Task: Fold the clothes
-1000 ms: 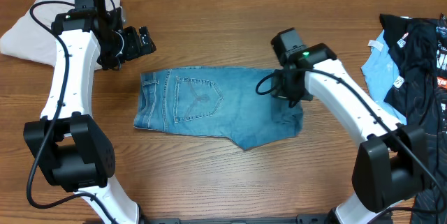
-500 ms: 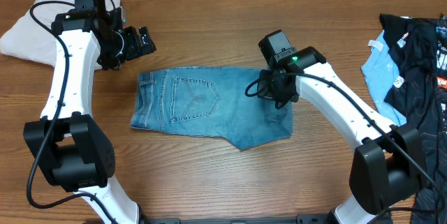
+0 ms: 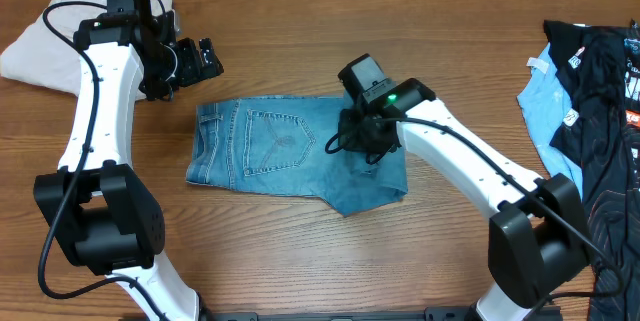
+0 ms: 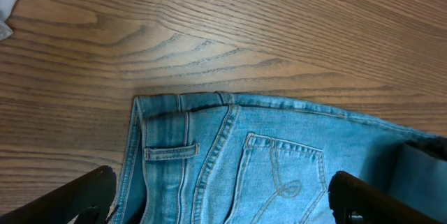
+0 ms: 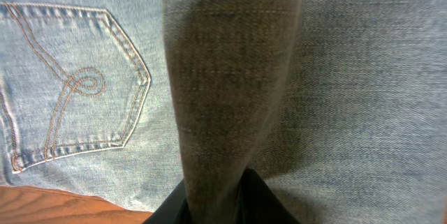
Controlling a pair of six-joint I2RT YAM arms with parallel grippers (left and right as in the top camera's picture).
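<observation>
Light blue denim jeans (image 3: 290, 151) lie mid-table, waistband to the left, already doubled into a short block on the brown wooden table (image 3: 300, 31). At far left a pale beige bundle of cloth (image 3: 35, 51) sits in the corner, well apart from the work. Just beside it, the left gripper (image 3: 205, 59) hangs above bare wood near the waistband with its fingers spread wide and nothing between them. Further right, past the stitched back pocket (image 3: 275, 141), the right gripper (image 3: 362, 136) is held up over the denim; its wrist camera shows a raised ridge of fabric running in between its fingers, so it appears clamped on a fold of the jeans. At the far right edge lie a black printed garment (image 3: 600, 91) and a pale blue cloth (image 3: 545, 96), both untouched. The step in hand looks like carrying the leg end leftward over the seat. The next move calls for laying that fold flat, edges matched, then letting go.
</observation>
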